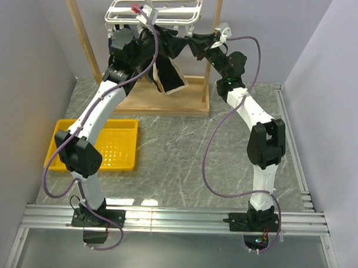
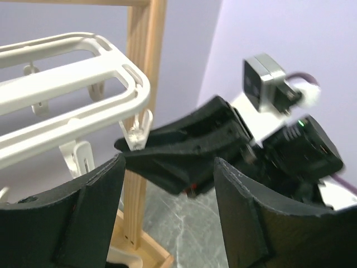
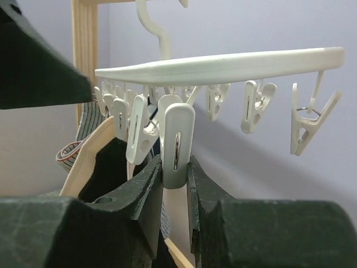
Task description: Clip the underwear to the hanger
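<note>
Right pincer (image 3: 175,167) nips a white clip (image 3: 177,134) under the hanger (image 3: 223,64), one finger pressed on each side. Left pincer (image 2: 170,167) gapes wide with nothing between its fingers (just beside the hanger's corner). Black underwear (image 1: 167,60) dangles below the hanger, tan waistband lowest, off the counter (image 1: 167,145), between both arms. Whether a clip grips it I cannot tell.

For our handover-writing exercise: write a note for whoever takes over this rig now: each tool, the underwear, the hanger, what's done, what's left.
Left tool: open, empty, near the hanger.
Right tool: shut on a white clip under the hanger.
Underwear: hangs just below the hanger, beside that clip.
Done: underwear is up at the clips; whether one grips it, cannot tell.
Left: probably feed fabric into the pinched clip, release.
</note>
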Tool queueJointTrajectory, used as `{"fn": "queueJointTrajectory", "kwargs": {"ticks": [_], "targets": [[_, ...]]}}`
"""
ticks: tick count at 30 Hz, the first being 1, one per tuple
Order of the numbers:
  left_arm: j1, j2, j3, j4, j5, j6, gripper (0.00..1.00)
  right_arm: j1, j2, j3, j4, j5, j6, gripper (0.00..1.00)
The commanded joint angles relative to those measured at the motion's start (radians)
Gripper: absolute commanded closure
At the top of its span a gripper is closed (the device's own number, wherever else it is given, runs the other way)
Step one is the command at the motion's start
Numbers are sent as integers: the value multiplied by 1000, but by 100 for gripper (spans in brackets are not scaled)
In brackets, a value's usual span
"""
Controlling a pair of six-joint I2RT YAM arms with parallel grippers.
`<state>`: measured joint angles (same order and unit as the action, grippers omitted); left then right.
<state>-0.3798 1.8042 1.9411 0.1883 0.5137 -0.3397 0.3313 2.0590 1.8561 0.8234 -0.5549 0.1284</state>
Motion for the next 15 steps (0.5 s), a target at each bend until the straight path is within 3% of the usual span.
{"fn": "queueJointTrajectory", "kwargs": {"ticks": [1, 2, 15], "targets": [[-27, 41, 116, -64, -164, 8, 30, 18, -69, -9, 11, 35, -38, 96], [-31, 64, 133, -69, -187, 2, 30, 20, -79, -15, 5, 39, -45, 100], [-74, 173, 289, -128, -320, -56, 30, 31, -112, -49, 8, 41, -42, 100]]}}
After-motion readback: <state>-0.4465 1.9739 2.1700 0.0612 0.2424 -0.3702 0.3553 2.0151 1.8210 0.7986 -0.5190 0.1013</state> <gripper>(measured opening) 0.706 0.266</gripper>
